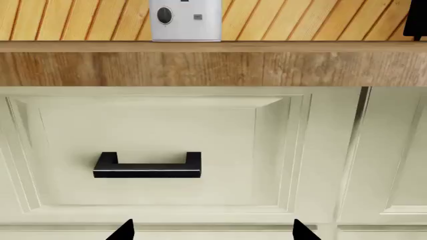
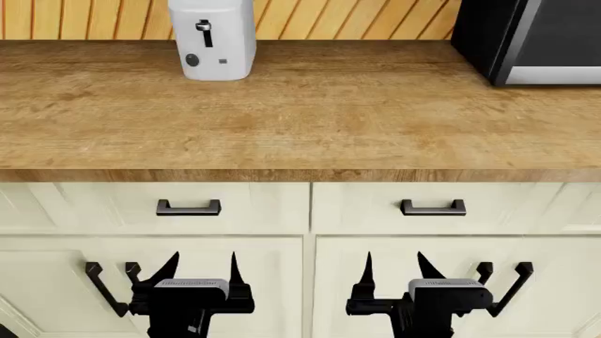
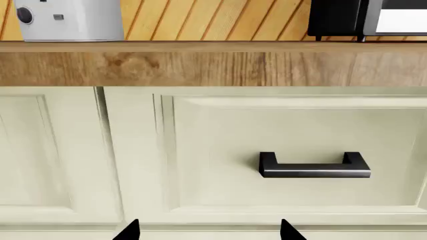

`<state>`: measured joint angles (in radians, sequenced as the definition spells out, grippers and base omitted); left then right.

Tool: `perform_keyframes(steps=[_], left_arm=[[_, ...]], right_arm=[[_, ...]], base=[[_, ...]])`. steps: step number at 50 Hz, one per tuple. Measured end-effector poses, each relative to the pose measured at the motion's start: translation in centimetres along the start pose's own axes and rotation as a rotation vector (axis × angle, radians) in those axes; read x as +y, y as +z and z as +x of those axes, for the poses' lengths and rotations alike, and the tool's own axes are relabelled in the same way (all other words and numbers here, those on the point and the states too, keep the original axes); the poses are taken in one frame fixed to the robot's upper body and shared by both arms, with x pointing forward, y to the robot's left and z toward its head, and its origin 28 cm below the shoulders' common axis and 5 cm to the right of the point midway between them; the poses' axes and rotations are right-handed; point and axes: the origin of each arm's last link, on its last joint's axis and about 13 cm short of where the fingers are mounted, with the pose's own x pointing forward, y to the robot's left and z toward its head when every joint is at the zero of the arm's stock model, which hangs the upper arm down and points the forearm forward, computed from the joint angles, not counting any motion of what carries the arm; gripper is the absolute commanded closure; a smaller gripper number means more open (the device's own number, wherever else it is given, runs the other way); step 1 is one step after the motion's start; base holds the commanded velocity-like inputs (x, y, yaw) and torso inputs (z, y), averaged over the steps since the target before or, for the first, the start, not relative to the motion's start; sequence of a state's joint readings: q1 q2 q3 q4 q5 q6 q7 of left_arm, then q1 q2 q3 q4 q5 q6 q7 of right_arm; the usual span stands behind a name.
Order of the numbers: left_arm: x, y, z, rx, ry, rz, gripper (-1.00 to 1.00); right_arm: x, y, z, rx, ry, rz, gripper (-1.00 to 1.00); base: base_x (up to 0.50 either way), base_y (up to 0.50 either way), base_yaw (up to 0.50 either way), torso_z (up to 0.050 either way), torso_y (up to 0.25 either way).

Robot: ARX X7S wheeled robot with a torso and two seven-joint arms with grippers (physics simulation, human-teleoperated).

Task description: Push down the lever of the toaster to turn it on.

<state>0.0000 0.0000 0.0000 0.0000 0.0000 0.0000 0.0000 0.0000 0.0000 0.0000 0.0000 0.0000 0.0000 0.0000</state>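
Head view: the toaster is set at the counter's back left against the wall, lever faced forward and up, unpressed, while left gripper and right gripper are held low before the cabinets, jaws wide, empty.

A long wooden counter with a warm, streaky brown grain runs the full width of the head view, its thick front edge standing over cream cabinet fronts. Two things rest directly on it, both at the far edge against the slatted wooden wall. The white boxy toaster with rounded corners stands toward the left. The black-and-silver microwave sits at the right corner, well apart from the toaster, cut off by the picture's border.
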Motion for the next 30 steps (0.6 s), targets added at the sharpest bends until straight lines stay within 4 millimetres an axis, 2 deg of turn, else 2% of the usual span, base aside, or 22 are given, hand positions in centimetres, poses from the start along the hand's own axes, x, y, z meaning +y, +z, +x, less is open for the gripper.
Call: perform_keyframes(steps=[21,25,30], left_arm=[[0.1,0.2,0.1,0.010,0.009,-0.017,-1.00],[0.4,1.2,0.2,-0.006,0.021,-0.018,-1.00],[0.9,3.6,0.5,-0.051,0.021,-0.013,-1.00]], right_arm=[[-0.1,0.3,0.0,0.026,0.001,0.001,-1.00],[-0.3,1.3,0.1,0.015,-0.010,0.002,-1.00],[-0.9,3.7,0.5,-0.019,-0.025,-0.002,-1.00]], base=[[0.00,0.00,0.00,0.000,0.000],[0.00,0.00,0.00,0.000,0.000],[0.00,0.00,0.00,0.000,0.000]])
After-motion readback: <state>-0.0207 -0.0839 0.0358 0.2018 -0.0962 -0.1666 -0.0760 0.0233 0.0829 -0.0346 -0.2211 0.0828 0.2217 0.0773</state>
